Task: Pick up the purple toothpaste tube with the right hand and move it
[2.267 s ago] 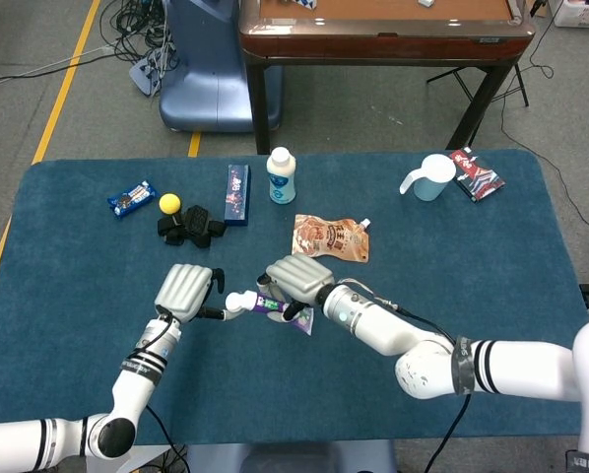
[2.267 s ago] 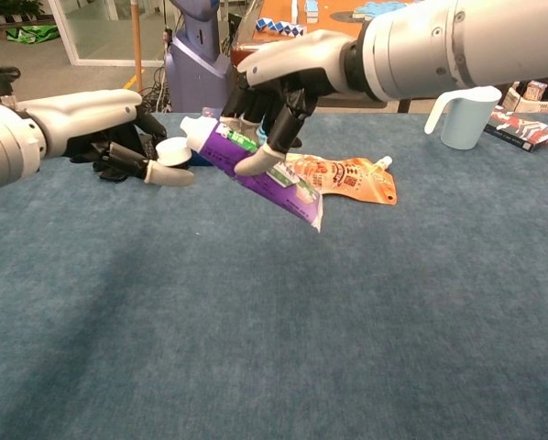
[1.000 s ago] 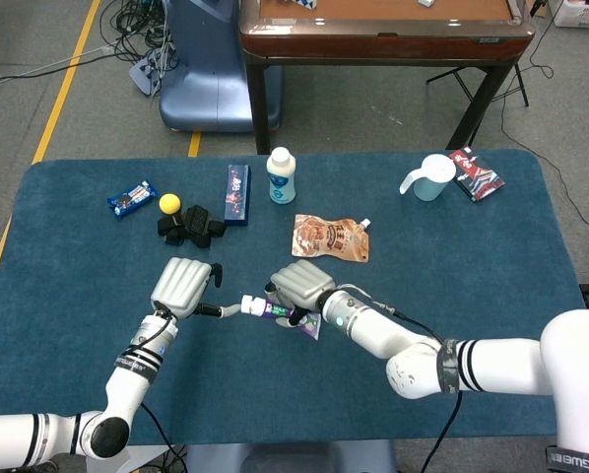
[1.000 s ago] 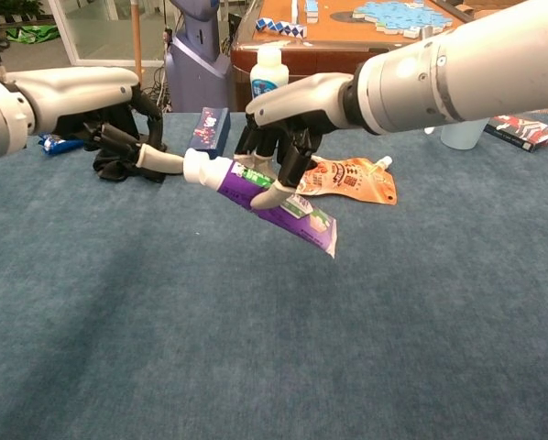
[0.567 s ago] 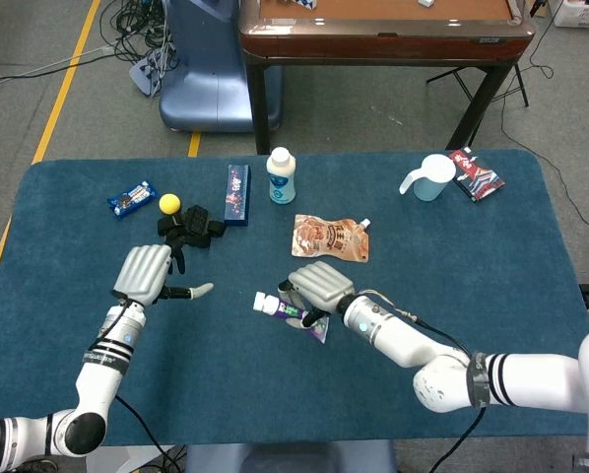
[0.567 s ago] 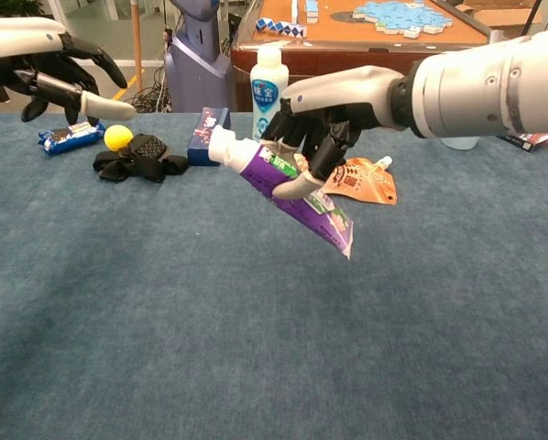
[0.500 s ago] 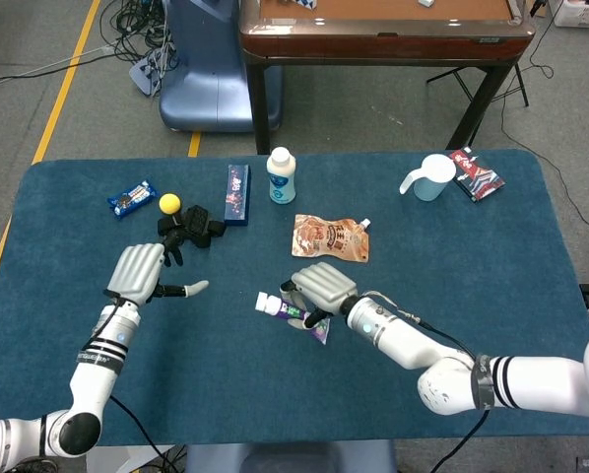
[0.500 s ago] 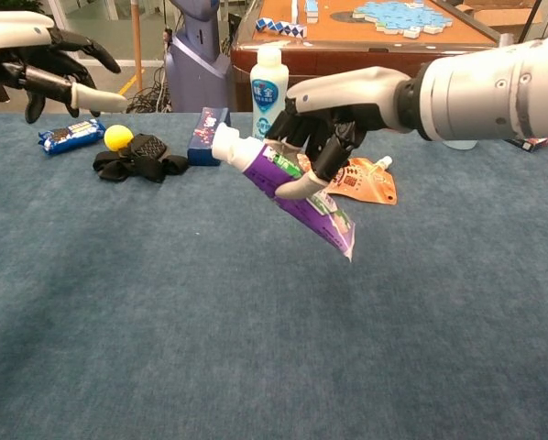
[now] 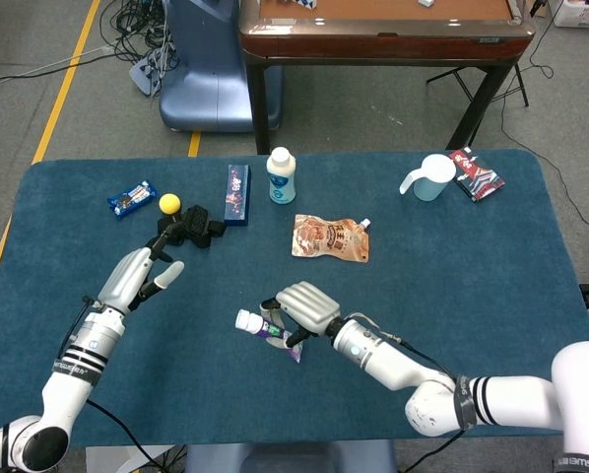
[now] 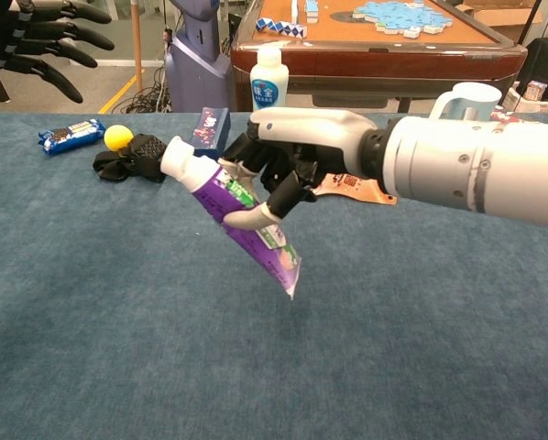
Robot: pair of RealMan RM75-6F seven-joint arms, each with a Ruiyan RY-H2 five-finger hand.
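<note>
My right hand [image 9: 302, 308] [image 10: 288, 165] holds the purple toothpaste tube [image 9: 264, 331] [image 10: 235, 213] above the blue table, its fingers wrapped round the tube's middle. The white cap points to the left and the flat crimped end hangs down to the right. In the chest view the tube is clearly off the cloth. My left hand [image 9: 137, 276] [image 10: 38, 41] is open with fingers spread, well to the left of the tube and holding nothing.
On the blue table [image 9: 472, 266] lie an orange pouch [image 9: 331, 237], a white bottle [image 9: 281, 175], a dark blue box [image 9: 237, 193], a black clump [image 9: 190, 229], a yellow ball [image 9: 169, 204], a snack pack [image 9: 131, 199], a white jug [image 9: 428, 177] and a booklet [image 9: 475, 173].
My right hand has carried the tube nearer to me and slightly left. My left hand has drawn back to the left and risen, away from the tube's cap.
</note>
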